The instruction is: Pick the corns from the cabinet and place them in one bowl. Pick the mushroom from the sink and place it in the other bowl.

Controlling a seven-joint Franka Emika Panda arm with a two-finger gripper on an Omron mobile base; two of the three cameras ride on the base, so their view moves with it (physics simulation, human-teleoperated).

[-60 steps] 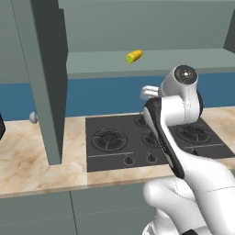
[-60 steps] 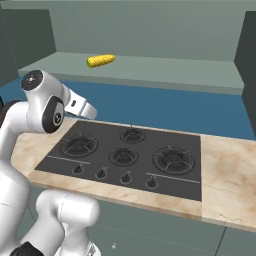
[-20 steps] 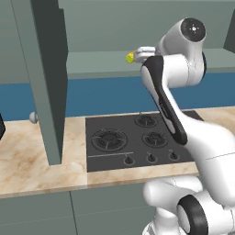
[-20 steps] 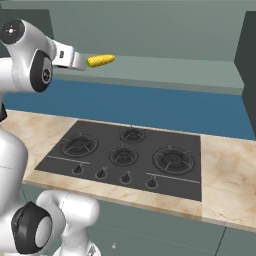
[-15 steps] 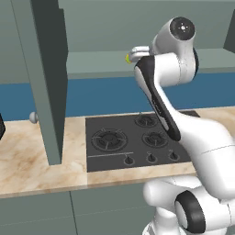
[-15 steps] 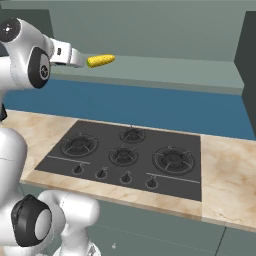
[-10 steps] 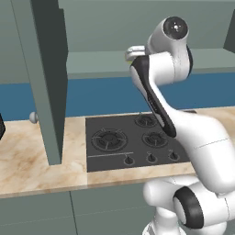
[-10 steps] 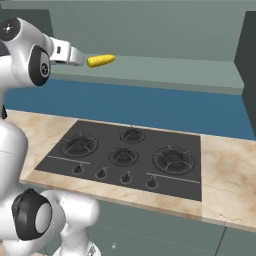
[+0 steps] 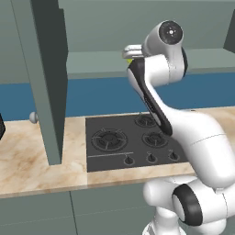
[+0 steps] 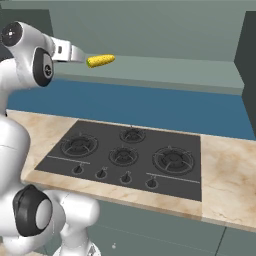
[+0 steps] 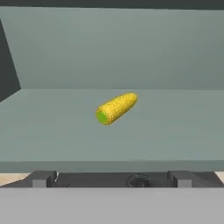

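Both base views look forward and down from behind the arm, left and right, sharing the black four-burner hob (image 9: 133,141) (image 10: 130,156) mid-frame. The hand view faces the grey-green cabinet shelf (image 11: 175,127) closely, from above it.

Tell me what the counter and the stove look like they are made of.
Counter: looks like polished marble or stone, beige with pale veining. Stove: seems black glass or enamelled metal, flat and dark, with cast-metal-looking burner rings and small knobs. Being rendered, neither is certain.
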